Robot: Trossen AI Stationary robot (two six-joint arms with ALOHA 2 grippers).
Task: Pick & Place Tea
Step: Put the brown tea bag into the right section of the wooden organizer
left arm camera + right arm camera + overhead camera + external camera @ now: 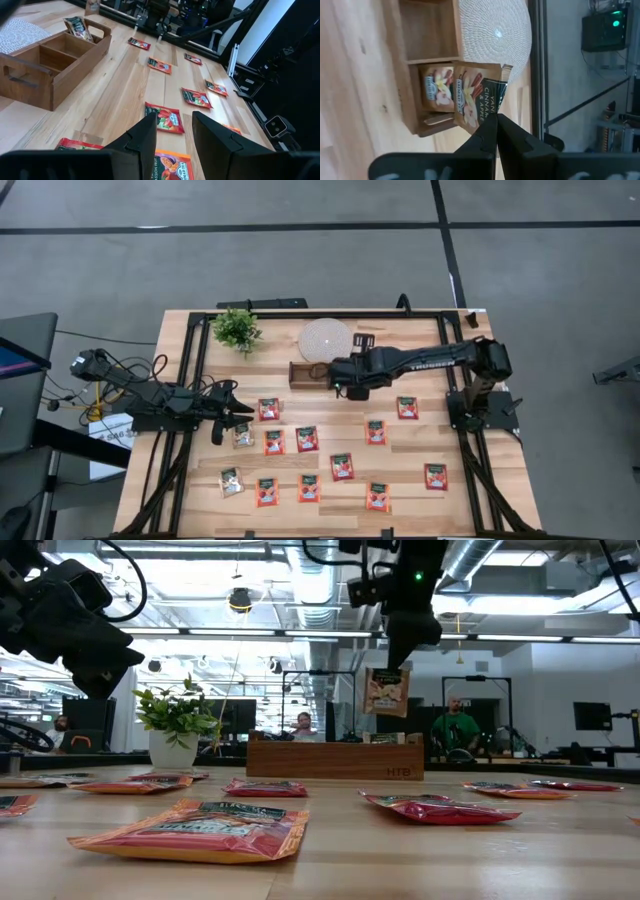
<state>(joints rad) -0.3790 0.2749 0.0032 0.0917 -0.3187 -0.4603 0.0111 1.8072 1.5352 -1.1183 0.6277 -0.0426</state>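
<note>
My right gripper (495, 120) is pinching a beige tea sachet (479, 95) by its edge, hanging clear above the wooden tray (427, 65); my left gripper (172, 131) is waiting open.

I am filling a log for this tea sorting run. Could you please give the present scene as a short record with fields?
right gripper: shut on a beige tea sachet, held above the wooden tray
tray contents: one beige sachet already in an end compartment
left gripper: open, empty, above the red-orange sachets on the table's left part
loose sachets: about twelve lying flat on the table, mostly red-orange
other items: white round disc, potted plant
</note>
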